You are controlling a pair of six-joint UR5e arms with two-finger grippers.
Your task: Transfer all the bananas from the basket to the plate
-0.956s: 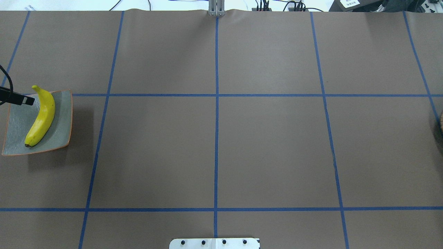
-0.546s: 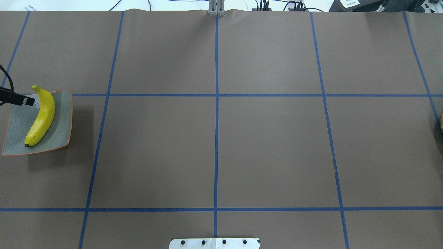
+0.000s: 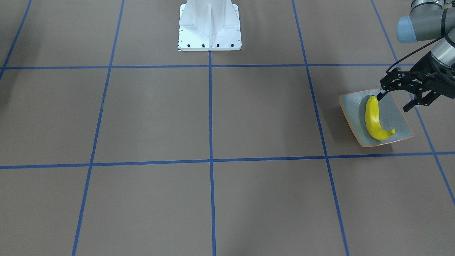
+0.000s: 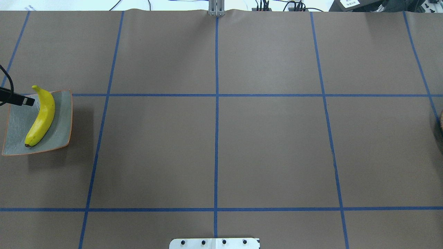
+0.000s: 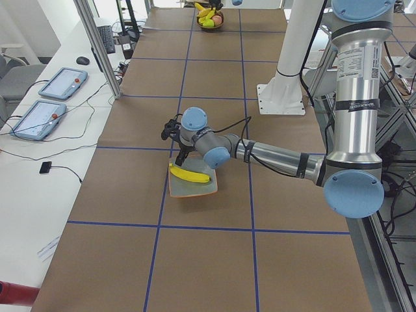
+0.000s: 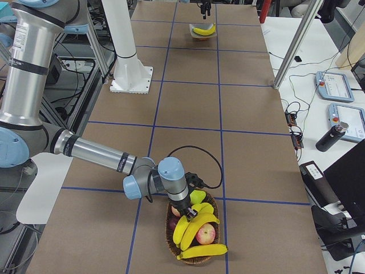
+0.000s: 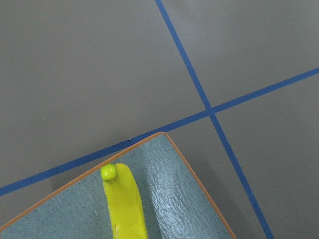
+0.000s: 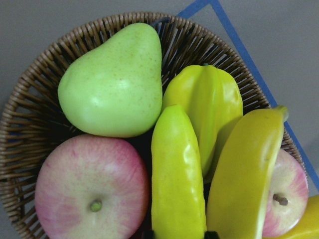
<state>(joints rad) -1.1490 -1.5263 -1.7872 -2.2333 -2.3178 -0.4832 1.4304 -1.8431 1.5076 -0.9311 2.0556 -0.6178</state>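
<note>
We see one curved yellow banana (image 3: 375,119) lying on the small square grey-green plate with the thin orange rim (image 3: 396,119). The plate sits near the left end of the brown table with blue lines (image 3: 213,113). The black left gripper (image 3: 395,100) hangs over the plate. Its two jaws are spread wide and hold nothing. Far off at the other end, more yellow bananas (image 8: 177,174) lie in the round brown woven basket (image 8: 30,99). They are packed in beside a green pear (image 8: 112,79) and a pink apple (image 8: 89,189). The right gripper (image 6: 188,213) reaches down into the basket, right over those bananas. Its jaws have just closed part way, most likely on a banana.
</note>
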